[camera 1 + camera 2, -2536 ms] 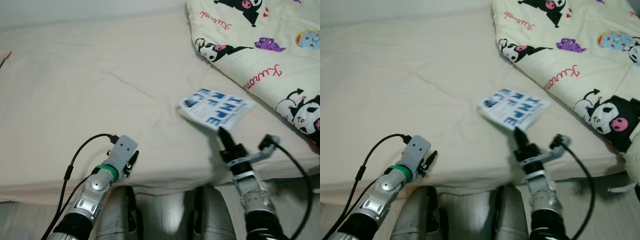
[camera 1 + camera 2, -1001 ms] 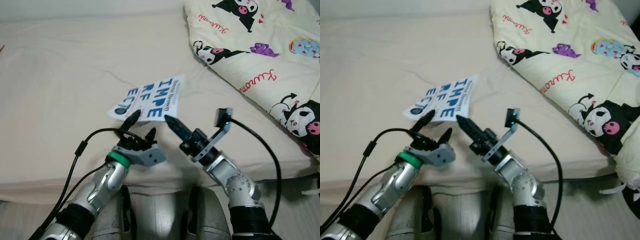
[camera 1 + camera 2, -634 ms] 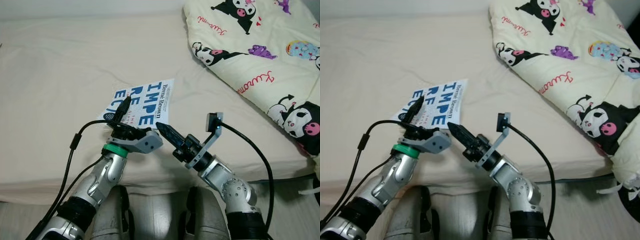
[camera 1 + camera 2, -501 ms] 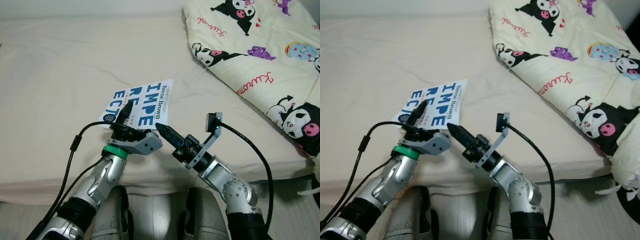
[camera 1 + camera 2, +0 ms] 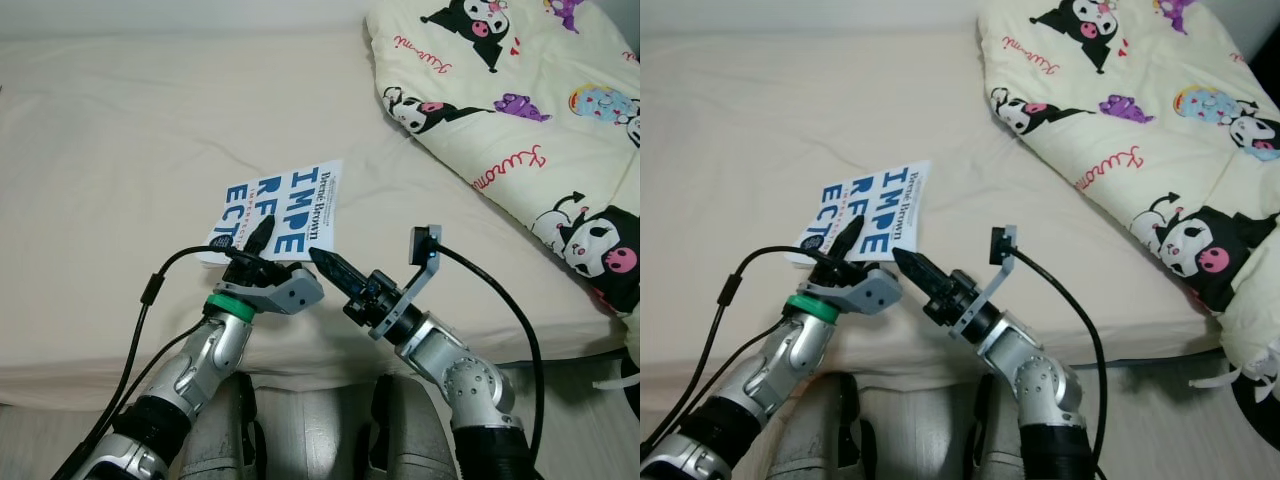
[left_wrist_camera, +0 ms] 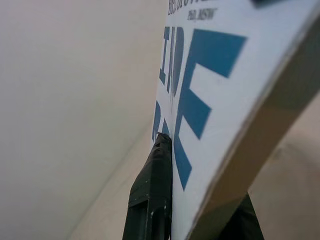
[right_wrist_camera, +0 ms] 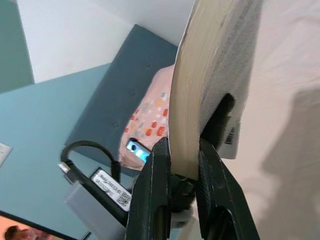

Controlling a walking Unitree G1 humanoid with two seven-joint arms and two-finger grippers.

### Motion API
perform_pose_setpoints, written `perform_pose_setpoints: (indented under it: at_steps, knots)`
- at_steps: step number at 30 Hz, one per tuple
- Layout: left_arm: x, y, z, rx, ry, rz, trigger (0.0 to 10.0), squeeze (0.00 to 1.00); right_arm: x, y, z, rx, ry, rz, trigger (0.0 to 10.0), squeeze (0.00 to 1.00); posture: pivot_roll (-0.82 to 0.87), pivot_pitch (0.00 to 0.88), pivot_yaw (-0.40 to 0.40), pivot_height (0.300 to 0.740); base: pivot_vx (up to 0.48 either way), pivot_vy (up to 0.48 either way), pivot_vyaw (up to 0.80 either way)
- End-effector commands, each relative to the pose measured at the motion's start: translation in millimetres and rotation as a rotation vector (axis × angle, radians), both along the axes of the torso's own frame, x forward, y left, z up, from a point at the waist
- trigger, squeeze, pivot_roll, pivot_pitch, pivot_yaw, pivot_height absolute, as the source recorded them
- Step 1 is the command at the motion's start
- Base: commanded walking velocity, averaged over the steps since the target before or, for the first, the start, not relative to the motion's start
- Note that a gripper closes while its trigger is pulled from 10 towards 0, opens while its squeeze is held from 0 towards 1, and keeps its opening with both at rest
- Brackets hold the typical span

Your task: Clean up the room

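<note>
Both grippers pinch a white book (image 5: 275, 214) above the bed (image 5: 120, 130), left gripper (image 5: 256, 240) at six o'clock, right gripper (image 5: 322, 262) at four, apparently sharing its weight.

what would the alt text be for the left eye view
Both grippers hold a white book with blue letters just above a beige bed: left gripper at its near edge, right gripper at its near corner. A cartoon-print quilt lies at right.

Glossy paper book (image 5: 280, 209), prob. matt sheet (image 5: 130, 130)
</note>
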State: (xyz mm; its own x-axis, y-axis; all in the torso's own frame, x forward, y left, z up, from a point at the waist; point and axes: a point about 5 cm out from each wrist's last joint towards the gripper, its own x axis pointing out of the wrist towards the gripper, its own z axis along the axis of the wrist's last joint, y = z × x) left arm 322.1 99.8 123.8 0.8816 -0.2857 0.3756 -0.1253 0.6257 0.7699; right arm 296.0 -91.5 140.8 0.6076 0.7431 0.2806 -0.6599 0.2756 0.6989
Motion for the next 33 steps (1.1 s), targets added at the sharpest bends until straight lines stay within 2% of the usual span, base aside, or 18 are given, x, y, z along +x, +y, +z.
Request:
perform_pose_setpoints:
  at_steps: [1, 4, 5, 7, 10, 11, 12, 16, 18, 19, 20, 21, 22, 23, 24, 25, 29, 33]
  knots:
    - [2.5, 14.9, -0.6, -0.031, -0.002, 0.066, 0.0, 0.0, 0.4, -9.7, -4.1, -0.025, 0.0, -0.07, 10.0, 0.0, -0.02, 0.13, 0.059, 0.612, 0.0, 0.0, 0.0]
    - [3.1, 15.7, 0.6, -0.036, -0.008, 0.07, 0.0, 0.0, 2.1, -12.2, -5.4, -0.047, -0.002, -0.101, 10.0, 0.0, -0.02, 0.13, 0.059, 0.612, 0.0, 0.0, 0.0]
    - [3.8, 17.1, 2.4, -0.041, -0.018, 0.079, 0.0, 0.0, 2.1, -16.3, -5.6, -0.038, -0.006, -0.119, 10.0, 1.0, -0.02, 0.127, 0.056, 0.612, 0.0, 0.0, 0.0]
    - [5.9, 24.7, 6.0, -0.034, -0.049, 0.129, 0.0, 0.0, -3.2, -25.0, -2.1, 0.014, -0.023, -0.115, 10.0, 1.0, -0.02, 0.123, 0.052, 0.612, 0.0, 0.0, 0.0]
    - [6.9, 32.4, 6.9, -0.01, -0.071, 0.17, 0.0, 0.0, -8.1, -31.6, -1.9, 0.013, -0.029, -0.115, 10.0, 1.0, -0.02, 0.12, 0.046, 0.612, 0.0, 0.0, 0.0]
    - [6.5, 36.5, 6.7, 0.004, -0.079, 0.186, 10.0, 0.0, -10.4, -35.4, -4.9, -0.012, -0.022, -0.124, 10.0, 0.96, -0.03, 0.12, 0.044, 0.612, 0.0, 0.0, 0.0]
    - [4.4, 44.6, 5.8, 0.028, -0.082, 0.192, 10.0, 0.0, -14.3, -46.7, -14.4, -0.07, 0.01, -0.166, 10.0, 0.0, -0.02, 0.121, 0.041, 0.612, 0.0, 0.0, 0.0]
    - [-1.2, 52.3, 4.5, 0.017, -0.047, 0.141, 10.0, 0.0, -18.1, -71.3, -30.4, -0.169, 0.055, -0.289, 10.0, 0.0, -0.02, 0.121, 0.038, 0.612, 0.0, 0.0, 0.0]
    - [-3.3, 55.0, -0.8, -0.158, 0.106, 0.106, 10.0, 0.0, -16.7, -87.9, -38.0, -0.281, 0.046, -0.409, 10.0, 0.0, -0.02, 0.121, 0.038, 0.612, 0.0, 0.0, 0.0]
    - [-2.6, 57.8, -3.4, -0.348, 0.228, 0.118, 10.0, 0.0, -15.3, -94.1, -38.9, -0.341, 0.029, -0.465, 10.0, 0.0, -0.02, 0.118, 0.038, 0.612, 0.0, 0.0, 0.0]
    - [-2.6, 57.8, -3.4, -0.348, 0.228, 0.118, 10.0, 0.0, -15.3, -94.1, -38.9, -0.341, 0.029, -0.465, 10.0, 0.0, -0.02, 0.118, 0.038, 0.612, 0.0, 0.0, 0.0]
    - [-2.1, 60.2, -6.3, -0.542, 0.339, 0.123, 10.0, 0.0, -13.3, -97.9, -38.8, -0.409, 0.004, -0.515, 10.0, 0.0, -0.02, 0.115, 0.041, 0.612, 0.0, 0.0, 0.0]
    - [-2.1, 60.7, -8.2, -0.663, 0.404, 0.12, 10.0, 0.0, -12.3, -99.4, -38.2, -0.446, -0.013, -0.541, 10.0, 0.0, -0.02, 0.115, 0.041, 0.612, 0.0, 0.0, 0.0]
    - [-2.1, 60.7, -8.2, -0.663, 0.404, 0.12, 10.0, 0.0, -12.3, -99.4, -38.2, -0.446, -0.013, -0.541, 10.0, 0.0, -0.02, 0.115, 0.041, 0.612, 0.0, 0.0, 0.0]
    - [-2.1, 58.5, -6.7, -0.901, 0.528, 0.081, 10.0, 0.0, -6.1, -93.7, -33.8, -0.585, -0.08, -0.595, 10.0, 0.0, -0.03, 0.108, 0.045, 0.612, 0.0, 0.0, 0.0]
    - [-2.2, 55.6, -3.4, -0.974, 0.556, 0.053, 10.0, 0.0, -2.6, -89.2, -29.1, -0.626, -0.116, -0.638, 10.0, 0.0, -0.03, 0.104, 0.046, 0.612, 0.0, 0.0, 0.0]
    - [-1.5, 50.4, 3.9, -1.077, 0.574, 0.017, 10.0, 0.0, 3.0, -78.1, -17.2, -0.63, -0.175, -0.75, 10.0, 0.0, -0.02, 0.096, 0.047, 0.612, 0.0, 0.0, 0.0]
    - [0.6, 52.3, 3.5, -1.117, 0.568, 0.03, 10.0, 0.0, 4.3, -67.8, -16.7, -0.63, -0.19, -0.791, 10.0, 0.0, -0.02, 0.086, 0.048, 0.612, 0.0, 0.0, 0.0]
